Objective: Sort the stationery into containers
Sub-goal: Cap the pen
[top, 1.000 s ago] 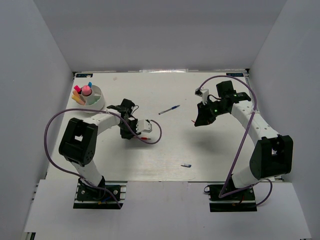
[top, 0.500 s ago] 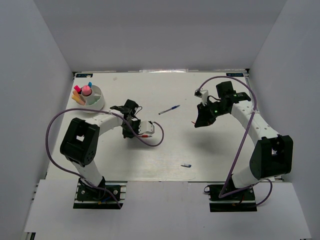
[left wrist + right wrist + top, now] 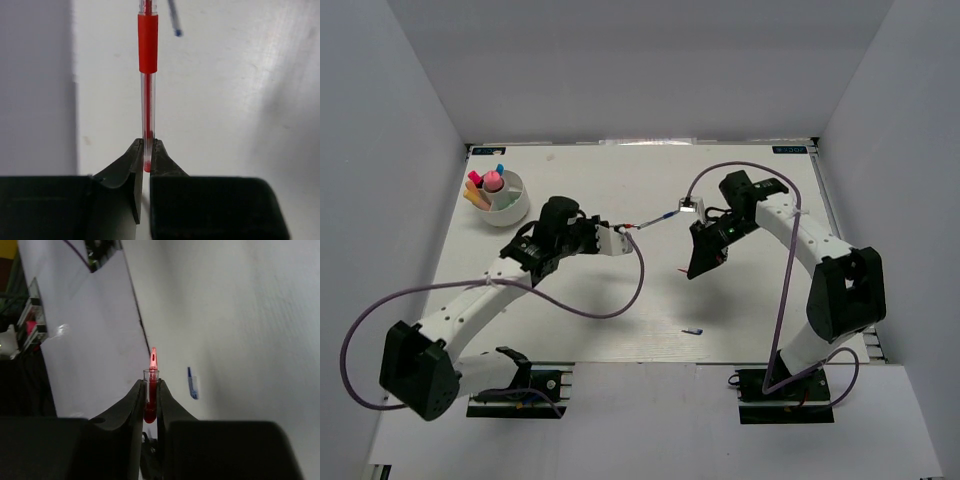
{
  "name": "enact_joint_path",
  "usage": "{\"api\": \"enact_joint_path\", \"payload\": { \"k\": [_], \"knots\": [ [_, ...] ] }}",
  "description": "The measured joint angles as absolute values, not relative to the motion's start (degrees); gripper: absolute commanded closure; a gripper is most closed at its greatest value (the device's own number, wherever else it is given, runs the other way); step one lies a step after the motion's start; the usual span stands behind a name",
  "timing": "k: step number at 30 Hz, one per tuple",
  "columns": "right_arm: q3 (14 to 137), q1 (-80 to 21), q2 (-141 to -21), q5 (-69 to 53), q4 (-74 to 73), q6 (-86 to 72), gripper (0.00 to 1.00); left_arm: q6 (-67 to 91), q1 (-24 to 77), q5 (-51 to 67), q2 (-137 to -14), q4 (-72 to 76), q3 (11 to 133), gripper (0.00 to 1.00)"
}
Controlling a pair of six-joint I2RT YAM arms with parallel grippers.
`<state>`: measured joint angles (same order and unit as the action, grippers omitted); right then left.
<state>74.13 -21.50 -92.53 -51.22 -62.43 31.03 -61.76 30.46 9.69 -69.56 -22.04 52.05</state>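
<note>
Red-sleeved clear-barrelled pen [image 3: 148,45] pinched by its tail end in the left gripper [image 3: 146,145]. Jaws closed right down on the barrel, rest of the pen sticking straight out ahead. In top view: out over the middle of the white worktop [image 3: 620,310], arm stretched long, pen aimed right toward the thin blue pen [image 3: 663,217].

Blue pen flat on the worktop, slanted, between the two grippers. Its left end near the red pen's tip; cannot tell whether touching.

Right gripper [image 3: 151,385] closed too, nipping a small red piece with a clear collar [image 3: 152,375], red point poking out past the fingertips. Could be a cap or a tip, cannot tell which. Hangs above the worktop right of centre, jaws angled down toward the near edge.

Small blue cap [image 3: 692,331] loose on the worktop near the front edge, well apart from both pens, nearer the right gripper than the left.

Low round white bowl [image 3: 520,212] at the far-left corner, well apart from both grippers. Holds a pink round-topped stick [image 3: 493,181] upright near the middle, a pink marker [image 3: 474,178] and an orange marker [image 3: 473,197] leaning over the left rim, and a blue-tipped marker [image 3: 500,169] at the back. Too small to tell which compartment for any of them.
</note>
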Motion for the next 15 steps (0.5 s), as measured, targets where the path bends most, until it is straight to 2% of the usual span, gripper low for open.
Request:
{"api": "enact_joint_path", "payload": {
  "k": [6, 15],
  "knots": [
    [77.52, -24.84, -94.78, -57.34, -65.12, 30.52, 1.00, -73.25, 35.14, 1.74, -62.02, -11.11, 43.81, 1.00],
    [77.91, -26.70, -95.59, -61.39, -66.06, 28.62, 1.00, -89.82, 41.67, -4.80, -58.96, -3.70, 35.92, 1.00]
  ]
}}
